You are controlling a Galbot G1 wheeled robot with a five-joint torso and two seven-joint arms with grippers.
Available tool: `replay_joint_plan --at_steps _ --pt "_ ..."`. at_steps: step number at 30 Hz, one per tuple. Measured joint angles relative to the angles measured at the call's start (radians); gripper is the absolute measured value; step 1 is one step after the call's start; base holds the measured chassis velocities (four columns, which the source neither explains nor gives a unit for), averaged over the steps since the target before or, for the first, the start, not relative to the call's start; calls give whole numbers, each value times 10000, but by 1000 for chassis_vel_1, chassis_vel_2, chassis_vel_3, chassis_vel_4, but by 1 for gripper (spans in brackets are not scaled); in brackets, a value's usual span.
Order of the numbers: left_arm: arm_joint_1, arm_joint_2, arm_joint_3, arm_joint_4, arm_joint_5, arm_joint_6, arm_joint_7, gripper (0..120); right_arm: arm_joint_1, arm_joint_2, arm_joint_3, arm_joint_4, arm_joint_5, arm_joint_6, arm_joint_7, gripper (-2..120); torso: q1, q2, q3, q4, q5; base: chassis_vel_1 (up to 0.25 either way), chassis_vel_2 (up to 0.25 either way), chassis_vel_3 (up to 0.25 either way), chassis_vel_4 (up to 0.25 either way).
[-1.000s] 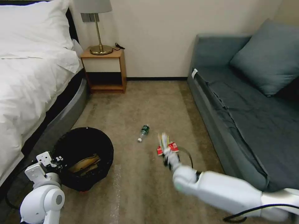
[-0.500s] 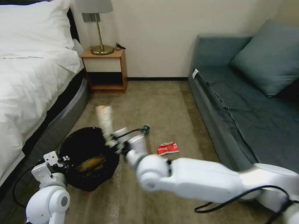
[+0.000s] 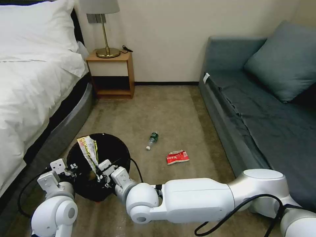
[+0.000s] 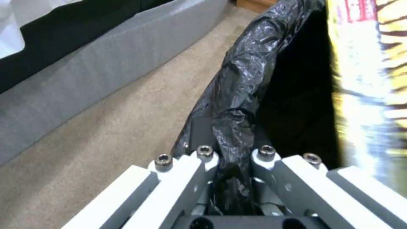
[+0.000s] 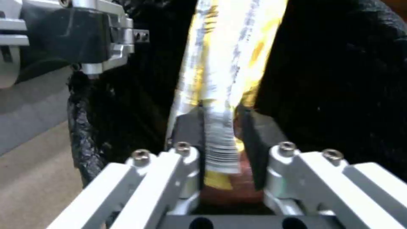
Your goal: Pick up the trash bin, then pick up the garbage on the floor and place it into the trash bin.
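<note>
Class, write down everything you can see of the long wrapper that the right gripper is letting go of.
The wrapper is a long, narrow, crinkled packet, gold-yellow with white and green print, shiny like foil or plastic. The right gripper is letting go of its lower end, jaws opening. It stands nearly upright, leaning a little, over the open mouth of the black trash bin, whose rim the left gripper grips. Its upper end is free.

Tan carpet [image 3: 171,108] is covering the floor. A bed [image 3: 29,85] with white linen and a pillow [image 3: 36,29] is sitting on the left, beside a wooden nightstand [image 3: 112,74] bearing a brass lamp [image 3: 105,29]. A cream wall [image 3: 171,33] is running behind. A grey-blue sofa [image 3: 263,112] with a cushion [image 3: 283,62] is lining the right.
</note>
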Motion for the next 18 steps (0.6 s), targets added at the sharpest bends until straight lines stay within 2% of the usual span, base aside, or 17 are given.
replay_joint_plan --at_steps 2,4,7,8,12,13,15,17,18 --pt "-17 0 18 1 2 5 -3 3 -10 -94 3 58 -13 -76 7 36 0 0 0 -1 0 0 0 0 0" --pt "-18 0 23 1 1 6 -3 3 -19 -120 4 73 -23 -92 8 39 0 0 0 -1 0 0 0 0 0" --pt "-20 5 25 2 2 10 -3 3 -77 -244 145 159 -181 -119 38 54 0 0 0 0 0 0 0 0 0" --pt "-20 5 25 2 2 10 -3 3 -77 -244 145 159 -181 -119 38 54 0 0 0 0 0 0 0 0 0" --pt "-16 48 -27 12 -23 11 -3 3 -177 -693 1379 588 -447 -224 8 70 0 0 1 1 2 0 0 0 0" --pt "-16 48 -27 12 -23 11 -3 3 -177 -693 1379 588 -447 -224 8 70 0 0 1 1 2 0 0 0 0" --pt "-20 92 -67 10 -83 7 10 3 -395 -1297 2727 971 -740 -308 -92 80 0 0 0 5 3 0 0 0 0" --pt "-20 151 -93 9 -118 -96 100 3 -919 -2345 4101 1347 -1463 -172 -482 88 0 0 0 1 1 0 0 0 0" --pt "-20 151 -93 9 -118 -96 100 3 -919 -2345 4101 1347 -1463 -172 -482 88 0 0 0 1 1 0 0 0 0"
